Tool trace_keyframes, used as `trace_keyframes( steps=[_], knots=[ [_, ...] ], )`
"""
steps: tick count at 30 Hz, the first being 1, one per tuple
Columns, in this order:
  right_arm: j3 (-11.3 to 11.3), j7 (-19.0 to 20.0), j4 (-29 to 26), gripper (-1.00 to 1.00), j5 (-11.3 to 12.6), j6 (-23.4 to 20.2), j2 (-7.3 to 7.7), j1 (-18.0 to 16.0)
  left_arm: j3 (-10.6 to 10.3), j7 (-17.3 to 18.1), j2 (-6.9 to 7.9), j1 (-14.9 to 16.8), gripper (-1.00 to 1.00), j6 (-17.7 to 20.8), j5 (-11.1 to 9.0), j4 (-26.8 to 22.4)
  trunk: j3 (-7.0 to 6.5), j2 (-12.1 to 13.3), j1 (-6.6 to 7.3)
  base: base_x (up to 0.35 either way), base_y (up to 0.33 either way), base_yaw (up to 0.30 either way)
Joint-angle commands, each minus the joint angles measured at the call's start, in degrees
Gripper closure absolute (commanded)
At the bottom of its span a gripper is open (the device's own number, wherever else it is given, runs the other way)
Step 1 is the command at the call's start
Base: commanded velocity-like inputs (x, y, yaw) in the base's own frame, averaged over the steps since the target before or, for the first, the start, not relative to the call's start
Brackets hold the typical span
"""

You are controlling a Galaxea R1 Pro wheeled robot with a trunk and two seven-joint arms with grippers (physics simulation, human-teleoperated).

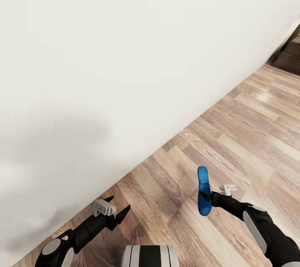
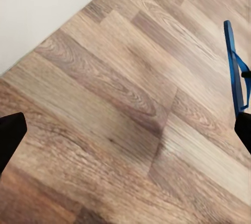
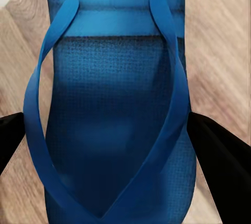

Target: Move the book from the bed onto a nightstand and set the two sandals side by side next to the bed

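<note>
The right gripper (image 1: 207, 197) is carrying one blue sandal (image 1: 203, 190), its jaws clenched on the two sides of the strap and holding it on edge above the wood floor (image 1: 233, 142). The left gripper (image 1: 116, 208) is hanging free near the white wall (image 1: 125, 50), jaws spread apart and grasping nothing. A dark cabinet (image 1: 290, 52) is showing at the far corner. By my judgement the task is partway: this sandal is being transported, not yet set down; the rest cannot be judged here.
</note>
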State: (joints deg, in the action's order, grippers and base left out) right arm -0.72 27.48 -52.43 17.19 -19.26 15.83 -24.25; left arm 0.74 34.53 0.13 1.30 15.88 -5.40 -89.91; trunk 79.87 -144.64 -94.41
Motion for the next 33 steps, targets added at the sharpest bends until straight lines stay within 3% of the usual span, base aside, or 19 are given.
trace_keyframes(
  steps=[1, 17, 33],
  knots=[
    [-0.10, 0.14, -0.04, 1.00, 0.57, -0.55, 0.09, -0.01, 0.05, 0.18, 0.00, 0.02, -1.00, 0.55, -0.57, -0.01, -0.19, 0.00, 0.03, 0.000, 0.000, 0.000],
    [-0.24, -0.06, 0.05, 1.00, 0.56, -0.58, 0.26, -0.01, 0.05, 0.18, -0.04, -0.03, -1.00, 0.64, -0.49, 0.00, -3.74, 0.22, 0.44, 0.000, 0.000, 0.000],
    [-0.24, -0.01, 0.05, 1.00, 0.56, -0.54, 0.25, -0.01, 0.05, 0.18, -0.04, -0.06, -1.00, 0.56, -0.58, 0.00, -3.74, 0.22, 0.44, 0.000, 0.000, -0.239]
  ],
)
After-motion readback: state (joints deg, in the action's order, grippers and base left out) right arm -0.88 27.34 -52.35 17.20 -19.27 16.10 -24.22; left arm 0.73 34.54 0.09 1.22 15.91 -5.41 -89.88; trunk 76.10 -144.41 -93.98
